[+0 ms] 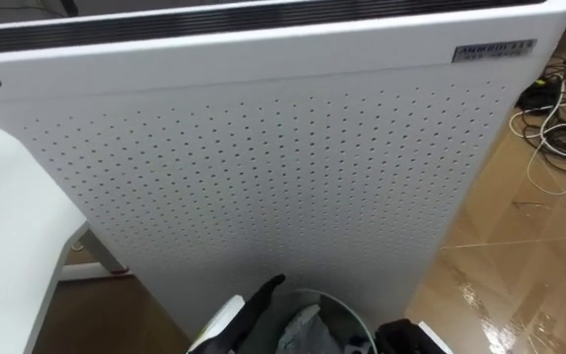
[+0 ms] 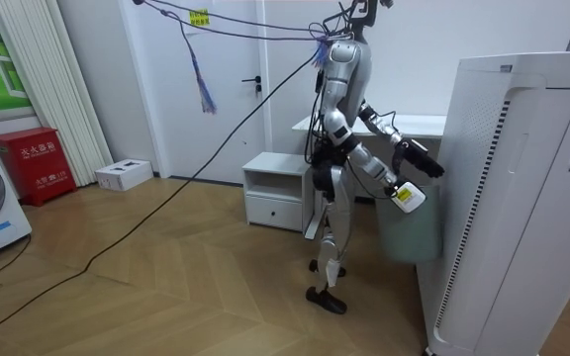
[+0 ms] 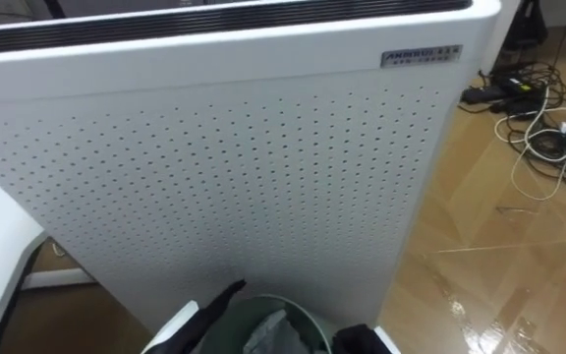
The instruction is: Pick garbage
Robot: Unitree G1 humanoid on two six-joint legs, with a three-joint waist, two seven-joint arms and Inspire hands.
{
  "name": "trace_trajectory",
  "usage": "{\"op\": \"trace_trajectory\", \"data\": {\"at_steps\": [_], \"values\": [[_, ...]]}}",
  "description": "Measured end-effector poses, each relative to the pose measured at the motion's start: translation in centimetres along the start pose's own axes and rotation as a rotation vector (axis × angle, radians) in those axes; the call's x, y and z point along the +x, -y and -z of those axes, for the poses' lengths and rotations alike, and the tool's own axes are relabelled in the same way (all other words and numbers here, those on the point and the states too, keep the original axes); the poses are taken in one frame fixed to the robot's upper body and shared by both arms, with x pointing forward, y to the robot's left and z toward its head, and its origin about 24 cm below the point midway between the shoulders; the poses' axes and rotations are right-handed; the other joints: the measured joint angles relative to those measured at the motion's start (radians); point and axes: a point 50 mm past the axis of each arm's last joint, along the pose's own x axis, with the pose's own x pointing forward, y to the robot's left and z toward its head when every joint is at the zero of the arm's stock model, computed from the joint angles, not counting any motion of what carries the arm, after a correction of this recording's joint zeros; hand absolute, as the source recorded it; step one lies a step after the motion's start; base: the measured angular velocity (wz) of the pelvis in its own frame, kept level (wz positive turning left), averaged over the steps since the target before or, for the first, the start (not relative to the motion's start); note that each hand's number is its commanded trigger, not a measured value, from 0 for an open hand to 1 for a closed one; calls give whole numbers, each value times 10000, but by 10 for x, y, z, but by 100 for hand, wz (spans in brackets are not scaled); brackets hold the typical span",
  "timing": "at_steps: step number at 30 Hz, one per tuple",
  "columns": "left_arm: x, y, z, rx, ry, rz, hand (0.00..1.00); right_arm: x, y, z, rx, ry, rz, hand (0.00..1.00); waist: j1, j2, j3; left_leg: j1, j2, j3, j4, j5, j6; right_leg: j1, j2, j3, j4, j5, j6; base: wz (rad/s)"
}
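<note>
Against the foot of the big appliance stands a round grey-green bin [image 1: 347,305], with pale crumpled garbage [image 1: 308,329] lying inside it. My left hand [image 1: 258,300] reaches over the bin's left rim with dark fingers stretched out straight, holding nothing. A dark part of my right hand [image 1: 401,339] shows at the bin's right rim. In the room view I stand facing the bin [image 2: 409,232], both arms held out over it: left hand [image 2: 428,163] higher, right hand [image 2: 409,196] lower.
A tall white perforated appliance [image 1: 263,177] stands directly behind the bin. A white table edge [image 1: 8,246] lies to my left. Cables [image 1: 558,128] sprawl on the wooden floor to my right. A low white cabinet [image 2: 275,193] stands behind me.
</note>
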Motion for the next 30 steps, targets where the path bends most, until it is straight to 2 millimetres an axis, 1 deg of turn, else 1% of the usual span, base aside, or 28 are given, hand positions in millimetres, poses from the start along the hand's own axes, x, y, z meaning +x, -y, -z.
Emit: {"op": "trace_trajectory", "data": {"at_steps": [2, 3, 4, 5, 6, 7, 8, 9, 10, 11, 12, 13, 14, 15, 16, 17, 18, 20, 22, 24, 26, 28, 30], "values": [[-9, -1, 11, -209, -409, -450, 0, -8, 2, 12, 188, -263, 267, 100, 17, -10, -49, 267, 17, -7, -165, 0, -1, 254, 49, -12, -132, 0, 9, 0], [-16, 0, 20, -384, -763, -706, 0, -13, 4, 25, 289, -619, 423, 100, 12, -24, -84, 479, 31, -47, -286, 4, -7, 476, 63, -26, -263, 1, 12, 9], [-23, 2, 27, -512, -1060, -834, 0, -21, 8, 40, 539, -1160, 675, 100, -20, -31, -93, 680, 33, -108, -334, 4, -8, 768, 63, -132, -421, -3, 23, 17], [-26, 2, 30, -565, -1188, -866, 0, -26, 10, 49, 711, -1466, 842, 100, 3, -45, -103, 767, 26, -176, -349, 3, -8, 889, 56, -206, -466, -15, 37, 28], [-33, 2, 37, -709, -1445, -1047, 0, -36, 14, 65, 1107, -2034, 1161, 100, 31, -69, -117, 890, 19, -202, -392, 3, -8, 1064, 46, -276, -545, -35, 53, 23], [-40, 0, 44, -871, -1753, -1322, 0, -44, 18, 76, 1289, -2502, 1431, 100, 41, -94, -115, 979, 24, -206, -445, 3, -9, 1171, 46, -305, -591, -42, 60, 16], [-43, 0, 49, -1063, -1970, -1479, 0, -47, 20, 82, 1407, -2741, 1572, 100, 52, -112, -111, 1045, 24, -200, -477, 3, -8, 1213, 47, -333, -584, -56, 62, 6], [-49, 2, 61, -1371, -2559, -1641, 0, -54, 22, 95, 1569, -3318, 1829, 100, 57, -149, -121, 1176, 19, -206, -503, 3, -8, 1355, 40, -355, -600, -84, 67, 0], [-57, 5, 73, -1627, -3155, -1766, 0, -62, 24, 106, 1789, -3836, 2077, 100, 66, -245, -104, 1352, 23, -196, -601, 2, -10, 1496, 49, -354, -701, -103, 68, 0], [-61, 6, 78, -1697, -3425, -1813, 0, -65, 24, 110, 1885, -4015, 2187, 100, 67, -222, -134, 1426, 35, -192, -638, 1, -13, 1550, 69, -347, -756, -100, 69, 0], [-68, 8, 85, -1759, -3835, -1887, 0, -70, 26, 115, 2073, -4256, 2520, 100, 76, -259, -168, 1464, 40, -185, -650, -3, -19, 1606, 81, -303, -768, -100, 69, 0], [-73, 10, 91, -1865, -4170, -1922, 0, -75, 29, 122, 2318, -4555, 2918, 100, 80, -324, -132, 1583, 51, -183, -694, -8, -27, 1669, 104, -291, -839, -90, 75, 0], [-76, 12, 95, -1991, -4389, -1933, 0, -78, 30, 125, 2397, -4734, 3023, 100, 96, -398, -147, 1604, 60, -182, -710, -16, -40, 1710, 126, -298, -892, -82, 78, -4], [-84, 15, 104, -2189, -4914, -1981, 0, -83, 30, 131, 2597, -5044, 3204, 100, 159, -378, -204, 1751, 72, -180, -792, -23, -52, 1849, 209, -291, -991, -53, 76, -9], [-92, 18, 113, -2489, -5465, -2106, 0, -89, 29, 138, 2915, -5348, 3421, 100, 165, -433, -198, 1917, 76, -181, -879, -35, -72, 2027, 259, -272, -1110, -29, 73, -10], [-96, 20, 116, -2624, -5707, -2165, 0, -91, 28, 141, 3037, -5473, 3495, 100, 173, -440, -206, 1972, 78, -180, -908, -43, -81, 2079, 267, -271, -1143, -24, 72, -8], [-101, 20, 121, -2887, -6039, -2336, 0, -96, 28, 145, 3265, -5650, 3676, 100, 182, -482, -194, 2044, 109, -173, -968, -44, -83, 2113, 273, -263, -1157, -25, 72, -4], [-109, 22, 129, -3117, -6520, -2456, 0, -103, 28, 151, 3636, -5888, 3895, 100, 191, -486, -194, 2117, 110, -165, -1012, -44, -83, 2218, 278, -269, -1155, -22, 74, 0], [-122, 30, 140, -3229, -7424, -2264, 0, -108, 23, 157, 4149, -6198, 4113, 100, 184, -477, -172, 2289, 113, -145, -1097, -54, -87, 2404, 307, -264, -1279, -21, 90, 0], [-131, 36, 147, -3331, -8114, -2114, 0, -110, 19, 160, 4388, -6406, 4157, 100, 183, -484, -184, 2316, 114, -166, -1167, -55, -89, 2427, 318, -258, -1301, -27, 97, 0], [-140, 41, 151, -3438, -8628, -2037, 0, -110, 17, 162, 4628, -6550, 4247, 100, 192, -479, -170, 2320, 110, -170, -1173, -55, -89, 2411, 319, -222, -1308, -28, 98, 0], [-153, 45, 157, -3804, -9249, -2247, 0, -111, 15, 163, 4741, -6662, 4279, 100, 193, -495, -165, 2390, 80, -164, -1216, -55, -89, 2445, 333, -216, -1308, -44, 106, 0], [-160, 48, 160, -4129, -9648, -2386, 0, -110, 14, 163, 4812, -6769, 4246, 100, 193, -520, -157, 2414, 58, -165, -1217, -55, -89, 2476, 332, -218, -1307, -55, 109, 0]]}}
